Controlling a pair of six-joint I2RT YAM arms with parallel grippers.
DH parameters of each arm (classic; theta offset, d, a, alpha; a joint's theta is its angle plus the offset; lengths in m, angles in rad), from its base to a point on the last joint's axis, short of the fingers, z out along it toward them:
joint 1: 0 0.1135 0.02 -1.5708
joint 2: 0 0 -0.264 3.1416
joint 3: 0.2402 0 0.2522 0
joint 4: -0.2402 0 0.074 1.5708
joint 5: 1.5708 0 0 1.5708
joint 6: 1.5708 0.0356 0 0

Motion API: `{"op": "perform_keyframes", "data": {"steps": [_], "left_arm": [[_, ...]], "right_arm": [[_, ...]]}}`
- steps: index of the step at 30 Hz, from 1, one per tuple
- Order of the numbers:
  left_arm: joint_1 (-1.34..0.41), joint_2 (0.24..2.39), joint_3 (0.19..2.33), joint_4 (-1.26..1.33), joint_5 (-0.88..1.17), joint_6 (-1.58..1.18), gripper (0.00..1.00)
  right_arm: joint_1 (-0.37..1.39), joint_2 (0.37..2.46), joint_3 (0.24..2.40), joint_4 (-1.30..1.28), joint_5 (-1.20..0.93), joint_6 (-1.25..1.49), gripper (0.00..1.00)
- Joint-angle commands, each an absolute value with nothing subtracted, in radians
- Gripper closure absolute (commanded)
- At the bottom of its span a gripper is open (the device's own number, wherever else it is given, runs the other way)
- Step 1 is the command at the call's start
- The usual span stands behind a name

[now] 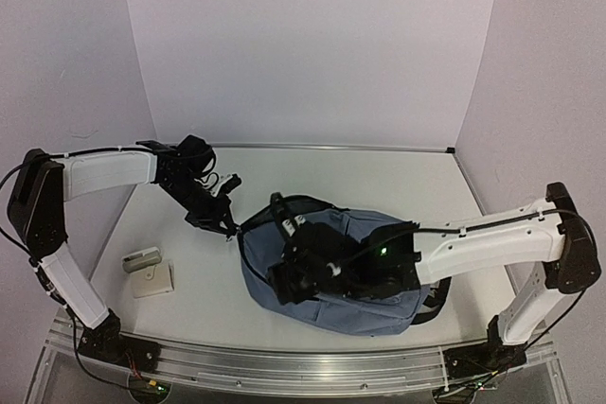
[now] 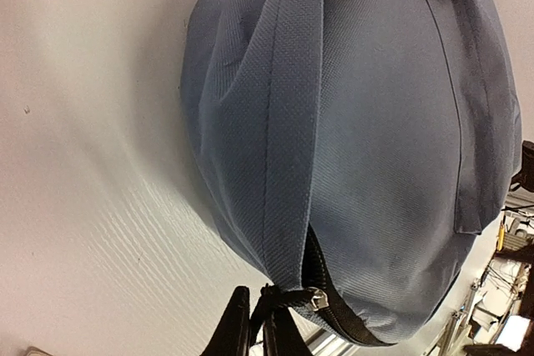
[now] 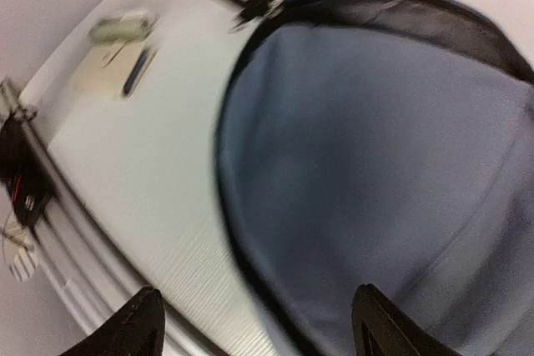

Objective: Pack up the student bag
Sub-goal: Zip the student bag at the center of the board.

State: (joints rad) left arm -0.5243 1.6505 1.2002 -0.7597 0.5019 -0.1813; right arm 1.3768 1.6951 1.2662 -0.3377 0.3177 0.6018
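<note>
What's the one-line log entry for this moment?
left tool: shut on zipper pull | right tool: open above student bag | loose items: on table, outside bag

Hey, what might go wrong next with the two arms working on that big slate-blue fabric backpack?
1. The left gripper pinches only the thin black zipper pull; a tug may slip it free or drag the slate-blue fabric backpack sideways.
2. The right gripper hangs open over the backpack, its view blurred; a finger might catch the black zipper edge.
</note>
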Motion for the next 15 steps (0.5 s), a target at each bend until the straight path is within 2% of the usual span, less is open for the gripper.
{"op": "perform_keyframes", "data": {"steps": [1, 2, 3, 4, 6, 15], "left_arm": [[-0.522, 1.550, 1.192, -0.662, 0.473, -0.260, 0.64], [-0.522, 1.541, 1.204, -0.660, 0.473, -0.271, 0.47], [-0.521, 1.535, 1.224, -0.660, 0.470, -0.274, 0.37], [-0.520, 1.532, 1.248, -0.662, 0.465, -0.275, 0.29], [-0.519, 1.541, 1.308, -0.660, 0.448, -0.271, 0.20], [-0.522, 1.861, 1.591, -0.674, 0.502, -0.156, 0.05]], "right_arm": [[1.249, 1.572, 1.219, -0.445, 0.426, 0.694, 0.10], [1.212, 1.549, 1.200, -0.458, 0.428, 0.703, 0.07], [1.185, 1.531, 1.180, -0.472, 0.436, 0.715, 0.04], [1.155, 1.513, 1.158, -0.486, 0.440, 0.730, 0.02], [1.089, 1.473, 1.110, -0.501, 0.421, 0.760, 0.02], [0.701, 1.251, 0.837, -0.499, 0.261, 0.805, 0.02]]}}
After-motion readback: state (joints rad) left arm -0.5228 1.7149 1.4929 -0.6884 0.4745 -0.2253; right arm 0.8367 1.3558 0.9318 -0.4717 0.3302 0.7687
